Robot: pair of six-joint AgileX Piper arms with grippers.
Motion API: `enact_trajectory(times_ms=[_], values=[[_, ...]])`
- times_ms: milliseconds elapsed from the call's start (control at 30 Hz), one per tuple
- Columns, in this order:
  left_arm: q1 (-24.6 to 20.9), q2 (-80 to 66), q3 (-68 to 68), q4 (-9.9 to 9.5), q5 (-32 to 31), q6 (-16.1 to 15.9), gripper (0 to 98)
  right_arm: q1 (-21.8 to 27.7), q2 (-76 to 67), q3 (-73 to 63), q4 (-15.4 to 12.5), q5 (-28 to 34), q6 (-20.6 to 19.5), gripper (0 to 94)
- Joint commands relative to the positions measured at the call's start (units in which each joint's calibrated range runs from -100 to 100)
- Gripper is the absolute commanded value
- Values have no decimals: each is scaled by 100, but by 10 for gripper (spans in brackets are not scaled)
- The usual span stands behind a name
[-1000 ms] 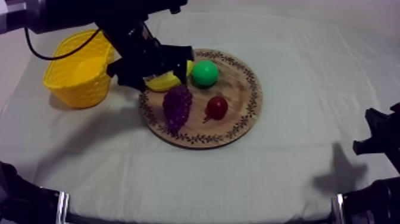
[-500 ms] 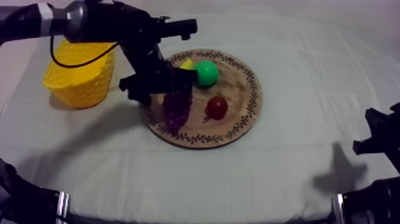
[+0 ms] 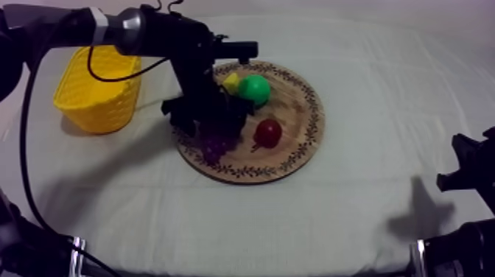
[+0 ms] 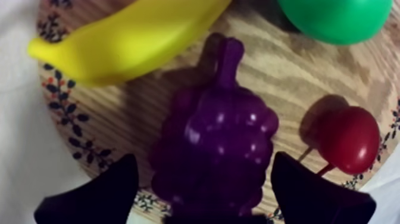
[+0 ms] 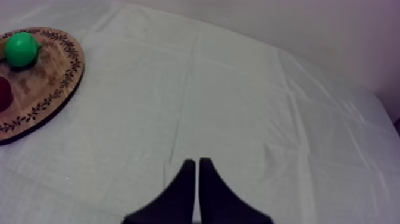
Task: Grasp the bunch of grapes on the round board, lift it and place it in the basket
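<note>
The purple bunch of grapes [image 4: 217, 143] lies on the round wooden board [image 4: 286, 77], stem toward the banana [image 4: 125, 36]. My left gripper [image 4: 203, 159] is open right over the bunch, with one black finger [image 4: 98, 196] on each side of it, close to its flanks. From above, the left gripper [image 3: 210, 118] covers most of the grapes [image 3: 215, 145] on the board [image 3: 295, 158]. The yellow basket [image 3: 99, 88] stands left of the board. My right gripper [image 5: 196, 187] is shut on nothing, low over bare cloth at the table's right side [image 3: 471, 173].
A green fruit [image 3: 254, 90] and a small red fruit [image 3: 267, 132] share the board with the banana [image 3: 230, 79], all close around the grapes. The left arm reaches in from the upper left, passing over the basket's far edge. Open cloth lies in front and to the right.
My left arm has come down onto the grapes, now hiding most of the bunch. The right arm has not moved.
</note>
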Motion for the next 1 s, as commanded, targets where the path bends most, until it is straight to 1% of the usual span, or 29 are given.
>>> enact_trajectory(times_ms=[0,467,633,767,900,967], values=[[10,85,-158,2,94,-10,824,0,0,-4,-2,2,2,3],[14,304,-496,-8,335,-38,805,0,0,-4,-2,2,2,3],[35,362,-547,-13,398,-31,773,0,0,-4,-2,2,2,3],[34,405,-533,-13,419,-15,693,0,0,-4,-2,2,2,3],[25,438,-520,-11,439,1,554,0,0,-4,-2,2,2,3],[22,453,-518,-12,451,14,502,0,0,-4,-2,2,2,3]])
